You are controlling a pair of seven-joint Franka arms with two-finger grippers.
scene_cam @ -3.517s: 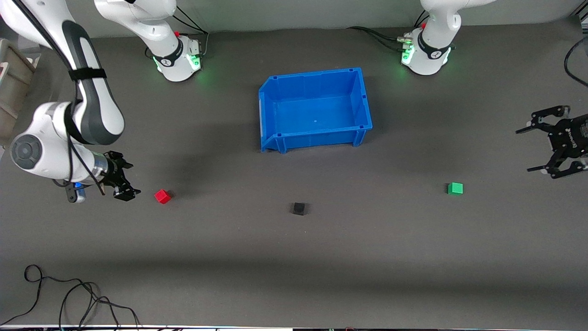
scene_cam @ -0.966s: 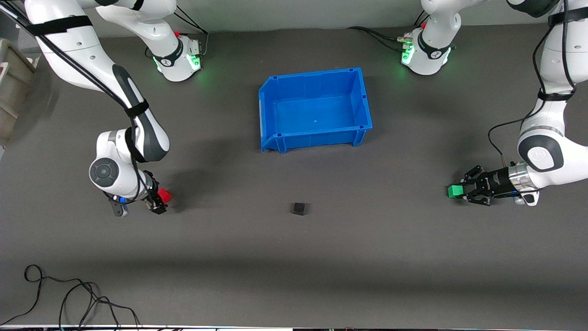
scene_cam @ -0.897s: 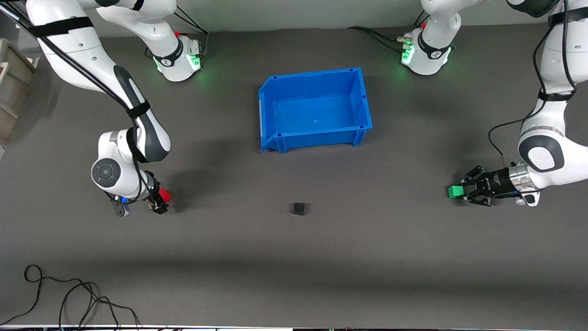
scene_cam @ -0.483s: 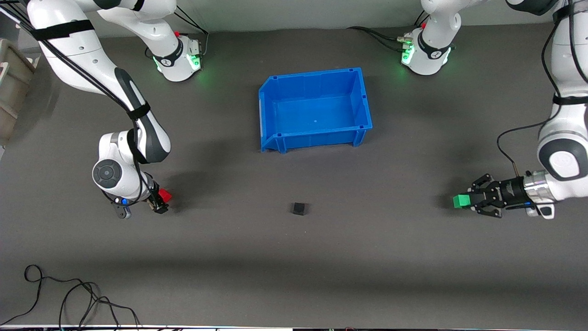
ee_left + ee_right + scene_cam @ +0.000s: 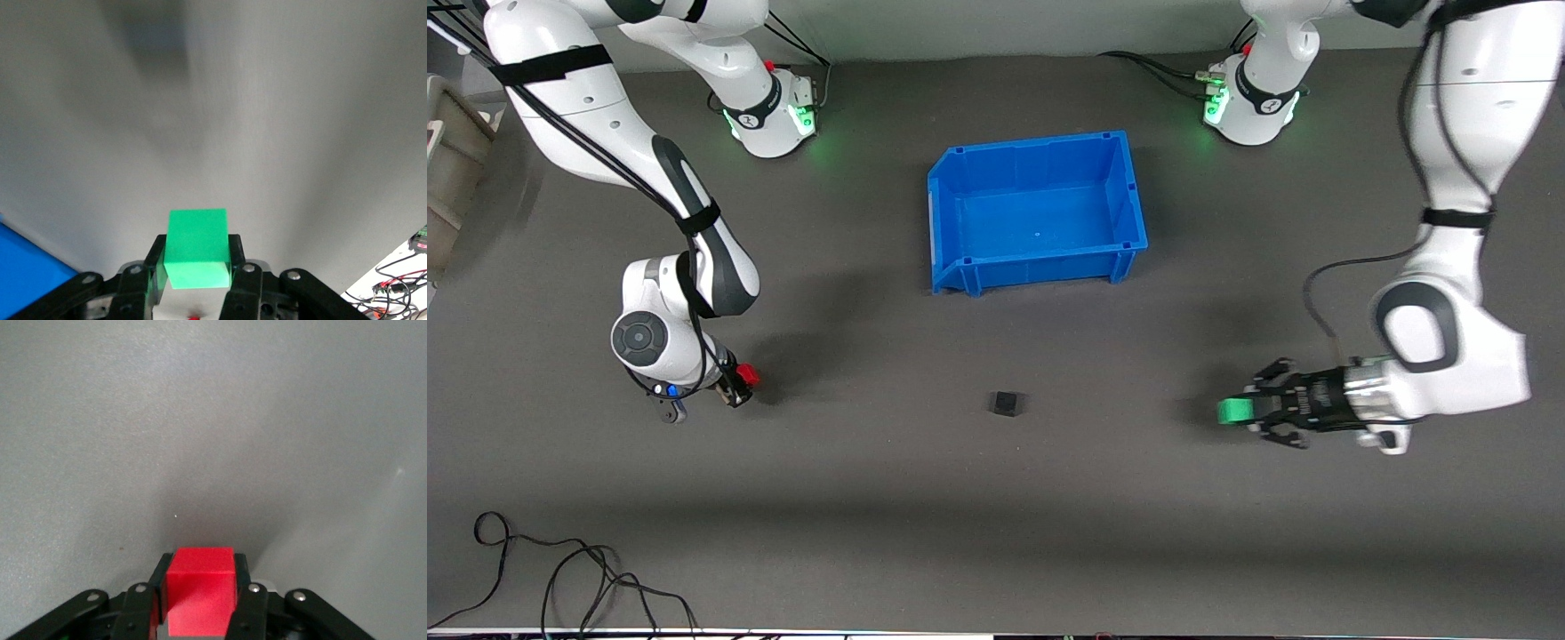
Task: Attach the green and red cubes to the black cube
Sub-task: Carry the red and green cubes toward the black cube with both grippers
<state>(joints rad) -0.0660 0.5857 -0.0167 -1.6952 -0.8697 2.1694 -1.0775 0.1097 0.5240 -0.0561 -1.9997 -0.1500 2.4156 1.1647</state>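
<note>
two cubes held: one per pincer, the third lying free on the bench
left pincer (image 5: 1247, 410): clenched on the small bright green cube (image 5: 1234, 410), up over the dark grey bench (image 5: 996, 516) toward the left arm's end (the left wrist view shows the same green cube (image 5: 197, 248) pinched between both fingers (image 5: 155, 268))
right pincer (image 5: 740, 380): clenched on the small bright red cube (image 5: 748, 374), low over the bench toward the right arm's end; in the right wrist view the red cube (image 5: 200, 591) sits between the two fingers (image 5: 243, 577)
small matte black cube (image 5: 1006, 404): on the bench between the two pincers, well apart from both, nearer to the front camera than the bin
blue plastic bin (image 5: 951, 209): open-topped, on the bench between the two arm bases and the black cube
black cable (image 5: 560, 569): looped on the bench at the near edge, toward the right arm's end
</note>
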